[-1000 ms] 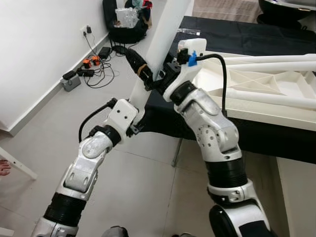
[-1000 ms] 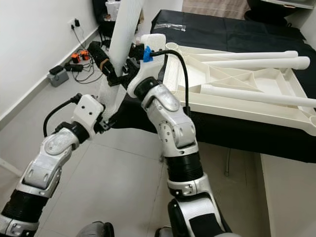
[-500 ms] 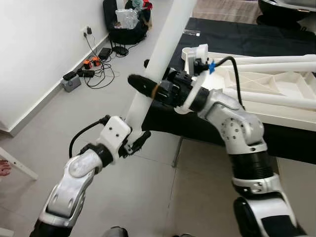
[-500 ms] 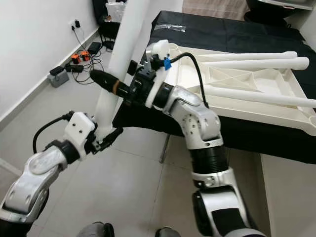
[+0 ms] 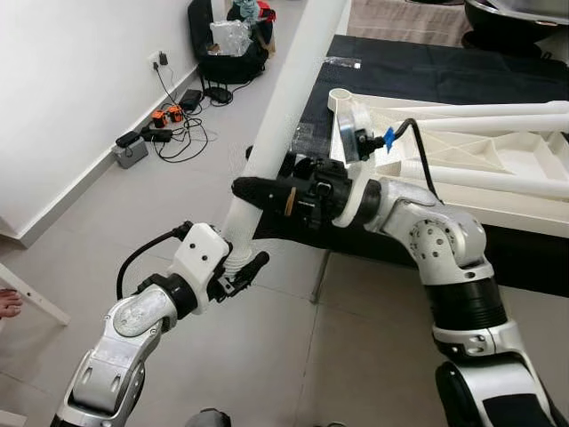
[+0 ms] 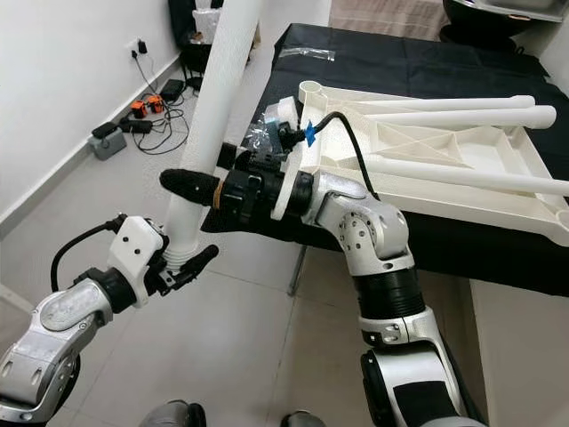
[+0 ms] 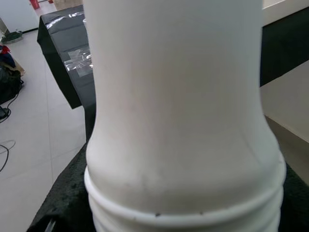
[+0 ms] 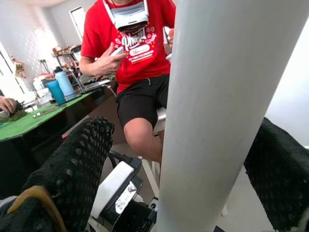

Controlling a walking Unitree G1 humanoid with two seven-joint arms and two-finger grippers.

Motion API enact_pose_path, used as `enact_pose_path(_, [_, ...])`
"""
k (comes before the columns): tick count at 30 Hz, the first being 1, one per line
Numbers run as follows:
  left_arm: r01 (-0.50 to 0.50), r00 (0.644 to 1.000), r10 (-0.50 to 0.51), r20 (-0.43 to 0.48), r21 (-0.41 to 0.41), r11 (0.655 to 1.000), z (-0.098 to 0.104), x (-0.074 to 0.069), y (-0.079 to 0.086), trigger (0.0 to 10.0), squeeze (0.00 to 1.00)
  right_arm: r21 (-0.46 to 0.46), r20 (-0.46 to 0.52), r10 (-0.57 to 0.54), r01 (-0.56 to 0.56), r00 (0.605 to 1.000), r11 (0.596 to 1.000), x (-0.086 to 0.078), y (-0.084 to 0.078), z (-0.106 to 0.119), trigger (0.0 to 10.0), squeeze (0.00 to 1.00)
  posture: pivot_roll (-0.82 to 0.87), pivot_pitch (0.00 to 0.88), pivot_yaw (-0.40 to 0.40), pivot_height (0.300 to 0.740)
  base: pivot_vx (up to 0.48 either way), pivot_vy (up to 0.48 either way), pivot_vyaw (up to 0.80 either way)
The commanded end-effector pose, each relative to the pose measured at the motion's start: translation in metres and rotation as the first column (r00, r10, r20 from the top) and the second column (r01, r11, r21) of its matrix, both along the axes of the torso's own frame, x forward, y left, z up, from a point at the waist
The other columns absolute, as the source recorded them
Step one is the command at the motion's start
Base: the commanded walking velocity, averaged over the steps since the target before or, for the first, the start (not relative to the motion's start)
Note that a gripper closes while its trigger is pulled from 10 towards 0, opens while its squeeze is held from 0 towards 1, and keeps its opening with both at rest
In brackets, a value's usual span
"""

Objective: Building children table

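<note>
Seemingly midway, the left gripper (image 5: 233,269) clamps the threaded end of a white leg (image 5: 283,111) while the right gripper (image 6: 191,186) straddles it loosely, and the upturned tabletop (image 6: 462,169) on the black table (image 6: 418,62) has no leg standing in it yet.

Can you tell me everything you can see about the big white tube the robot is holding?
The white table leg is a long, round, smooth tube that looks like plastic. It leans steeply, its top running out of the picture. Near its lower end it narrows into ridged rings like a screw thread. The left gripper clamps that ridged end, and the right gripper has its black fingers on either side of it higher up.
</note>
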State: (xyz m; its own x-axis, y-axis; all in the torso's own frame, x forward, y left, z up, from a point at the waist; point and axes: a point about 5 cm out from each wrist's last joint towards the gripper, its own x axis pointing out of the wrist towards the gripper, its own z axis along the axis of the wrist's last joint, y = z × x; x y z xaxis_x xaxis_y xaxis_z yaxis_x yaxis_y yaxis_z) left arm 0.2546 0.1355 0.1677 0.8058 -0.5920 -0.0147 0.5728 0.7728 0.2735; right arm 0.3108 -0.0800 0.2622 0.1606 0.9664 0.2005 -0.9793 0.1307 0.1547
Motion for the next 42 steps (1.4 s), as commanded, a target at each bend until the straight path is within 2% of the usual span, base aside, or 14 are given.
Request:
enact_pose_path(1, [0.014,1.0,-0.014,-0.008,0.003,1.0,-0.001,-0.004,-0.001,10.0,0.0,-0.002,0.0,0.033,-0.033,0.999,0.999,-0.004,0.003,0.001,10.0,0.0,0.0,0.069,-0.027,0.74,0.0,0.0,0.0])
enact_pose_path(8, [0.041,0.998,-0.042,-0.039,-0.023,0.999,-0.003,-0.005,-0.007,10.0,0.0,0.011,-0.015,0.071,-0.071,0.997,0.997,-0.007,0.012,0.001,10.0,0.0,0.0,0.073,-0.026,0.74,0.0,0.0,0.0])
enact_pose_path(13, [0.09,0.991,-0.095,-0.09,-0.053,0.995,-0.009,-0.012,-0.016,10.0,0.0,0.034,-0.019,0.096,-0.096,0.995,0.995,-0.008,0.023,0.004,10.0,0.0,0.0,0.079,-0.02,0.74,0.0,0.0,0.0])
enact_pose_path(28, [0.099,0.986,-0.106,-0.127,-0.057,0.993,-0.013,-0.017,-0.014,10.0,0.0,0.018,-0.009,0.074,-0.073,0.997,0.997,-0.002,0.029,0.004,10.0,0.0,0.0,0.083,-0.02,0.74,0.0,0.0,0.0])
enact_pose_path(29, [0.1,0.986,-0.107,-0.129,-0.056,0.993,-0.013,-0.018,-0.014,10.0,0.0,0.015,-0.011,0.071,-0.071,0.997,0.997,-0.002,0.029,0.003,5.8,0.0,0.0,0.083,-0.02,0.74,0.0,0.0,0.0])
enact_pose_path(31, [0.1,0.986,-0.107,-0.129,-0.056,0.993,-0.013,-0.018,-0.014,10.0,0.0,0.015,-0.011,0.071,-0.071,0.997,0.997,-0.002,0.029,0.003,5.8,0.0,0.0,0.083,-0.02,0.74,0.0,0.0,0.0])
enact_pose_path(32, [0.101,0.985,-0.108,-0.132,-0.057,0.993,-0.013,-0.019,-0.014,10.0,0.0,0.014,-0.015,0.065,-0.065,0.998,0.998,-0.001,0.029,0.002,0.0,0.0,0.0,0.081,-0.021,0.74,0.0,0.0,0.0])
enact_pose_path(42, [0.101,0.985,-0.108,-0.137,-0.057,0.993,-0.013,-0.019,-0.014,10.0,0.0,0.002,-0.019,0.04,-0.04,0.999,0.999,0.0,0.028,-0.002,0.0,0.0,0.0,0.081,-0.022,0.74,0.0,0.0,0.0])
